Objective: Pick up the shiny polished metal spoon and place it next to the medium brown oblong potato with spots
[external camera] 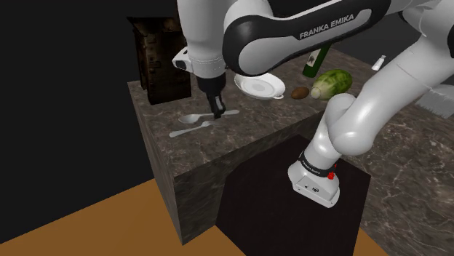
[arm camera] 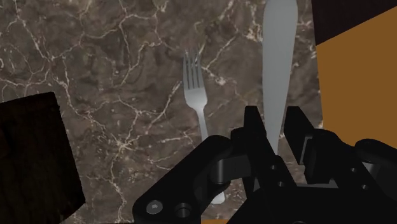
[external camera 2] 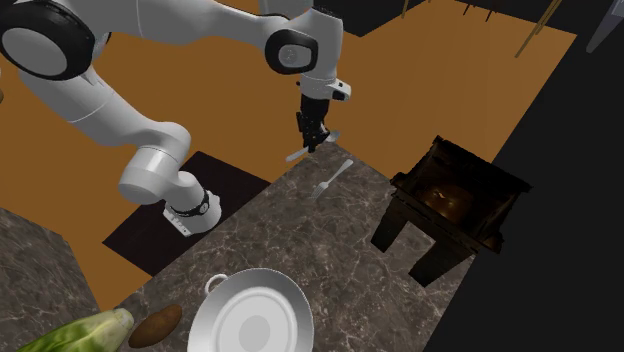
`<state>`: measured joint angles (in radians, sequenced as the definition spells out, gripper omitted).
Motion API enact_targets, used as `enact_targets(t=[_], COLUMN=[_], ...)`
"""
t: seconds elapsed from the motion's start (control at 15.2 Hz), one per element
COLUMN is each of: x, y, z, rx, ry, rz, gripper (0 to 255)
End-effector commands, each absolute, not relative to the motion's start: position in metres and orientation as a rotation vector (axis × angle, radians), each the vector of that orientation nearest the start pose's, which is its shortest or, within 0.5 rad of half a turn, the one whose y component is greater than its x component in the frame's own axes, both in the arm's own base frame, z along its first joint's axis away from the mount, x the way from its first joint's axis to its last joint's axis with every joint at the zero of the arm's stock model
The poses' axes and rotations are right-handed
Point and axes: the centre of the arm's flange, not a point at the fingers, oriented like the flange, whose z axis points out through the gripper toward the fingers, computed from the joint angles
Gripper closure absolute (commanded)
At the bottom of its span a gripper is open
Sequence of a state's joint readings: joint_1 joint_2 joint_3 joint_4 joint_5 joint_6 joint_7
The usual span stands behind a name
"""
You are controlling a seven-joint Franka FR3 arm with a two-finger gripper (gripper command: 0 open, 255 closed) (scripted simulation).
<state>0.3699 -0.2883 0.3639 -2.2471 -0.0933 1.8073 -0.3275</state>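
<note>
Arm (external camera: 276,44) lettered "FRANKA EMIKA" — tool (arm camera: 273,122) clamped on spoon (arm camera: 277,57) handle; spoon parallel to fork (arm camera: 196,89), bowl toward shoulder view's left.

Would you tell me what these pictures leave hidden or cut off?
Wrist view: the end effector covers one end of the spoon and the fork's handle.
Second exterior view: the bottom edge cuts off the white dish and green vegetable.
Shoulder view: the arm hides the top of the bottle.
</note>
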Motion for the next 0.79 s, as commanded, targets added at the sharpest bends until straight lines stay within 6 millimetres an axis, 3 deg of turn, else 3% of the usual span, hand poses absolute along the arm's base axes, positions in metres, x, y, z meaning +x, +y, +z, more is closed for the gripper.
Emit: enact_targets(t=[0.0, 0.73], x=[0.334, 0.326], y=[0.3, 0.155], z=[0.472, 0.473], rx=[-2.886, -2.886], ry=[-1.708, -1.708], rz=[0.221, 0.221], gripper=[255, 255])
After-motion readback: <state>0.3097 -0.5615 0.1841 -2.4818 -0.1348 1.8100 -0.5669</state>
